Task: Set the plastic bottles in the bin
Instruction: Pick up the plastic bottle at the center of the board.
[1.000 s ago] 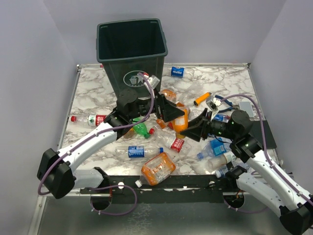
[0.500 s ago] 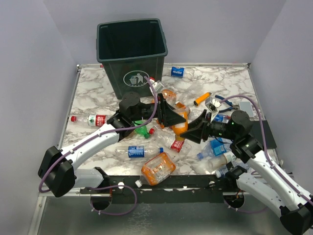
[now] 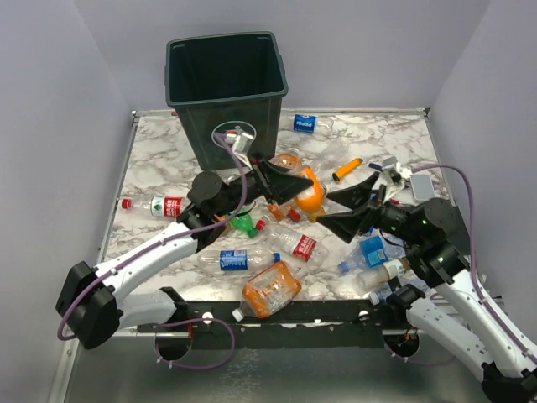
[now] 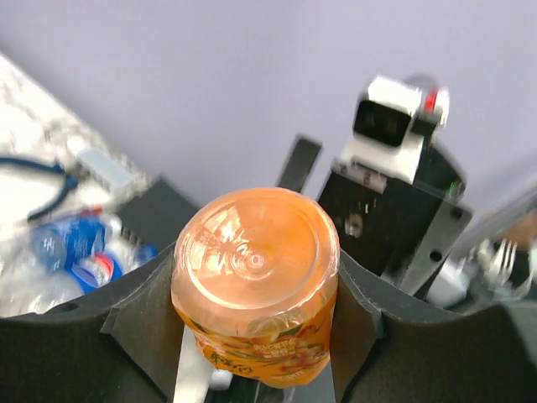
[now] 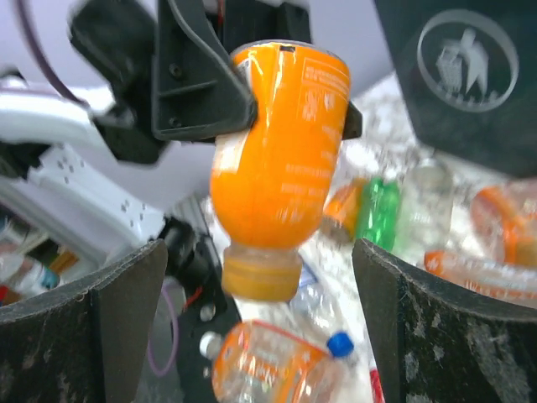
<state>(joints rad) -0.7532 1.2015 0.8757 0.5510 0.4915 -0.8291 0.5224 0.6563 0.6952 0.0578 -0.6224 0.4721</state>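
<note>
Marble-patterned table point(image 3: 151, 159), walled in pale grey, bin point(image 3: 210, 126) standing at the far side, left of centre.

Item in hand: one orange bottle point(image 5: 281, 143), off the table and just in front of the bin, below its rim. The left gripper point(image 4: 256, 281) is clamped on the bottle's body near the base, with the cap end pointing away towards the right gripper point(image 3: 348, 208). That end-on grip looks chosen to leave the cap end free, presumably so the bottle can be tipped over the rim (a lift is needed first).

The right gripper is spread wide and holds nothing; the bottle sits apart from its fingers.

Pose: the left arm reaches diagonally forward from its near-left base to table centre. The right arm is bent at the elbow, its wrist turned left to face the bottle.

Other bottles point(image 3: 270, 290) lie scattered on the table, none seen inside the bin.
</note>
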